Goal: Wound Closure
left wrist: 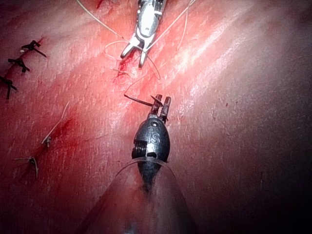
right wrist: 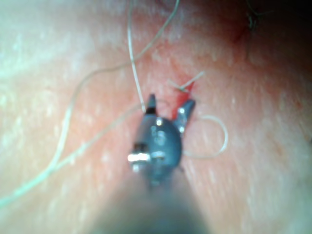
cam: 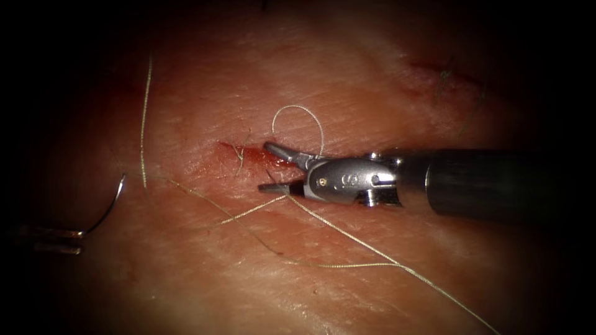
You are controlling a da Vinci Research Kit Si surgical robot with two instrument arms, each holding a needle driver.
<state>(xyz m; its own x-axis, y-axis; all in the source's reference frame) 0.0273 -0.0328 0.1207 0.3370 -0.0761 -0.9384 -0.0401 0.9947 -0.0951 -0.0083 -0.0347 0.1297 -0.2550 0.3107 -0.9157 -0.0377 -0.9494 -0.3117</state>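
The tissue (cam: 347, 291) has a short cut (cam: 239, 154) wet with red fluid. My right tool (cam: 264, 167) comes in from the right, jaws open over the right end of the cut and holding nothing. Its open jaws (right wrist: 170, 101) sit just before the cut, and they also appear in the left wrist view (left wrist: 134, 58). The pale thread (cam: 347, 239) runs under its lower jaw and loops (cam: 298, 108) above it. Far left of the cut, my left tool (cam: 77, 236) is shut on the curved needle (cam: 112, 201) near one end. The needle (left wrist: 139, 101) is out of the tissue, held in the left tool (left wrist: 163, 100).
A long strand of thread (cam: 144, 124) lies on the tissue left of the cut. An older closed cut with dark stitch ends (cam: 442, 71) lies at the upper right. Several dark knotted stitches (left wrist: 19, 61) and cut ends of thread (left wrist: 48, 139) sit on the tissue.
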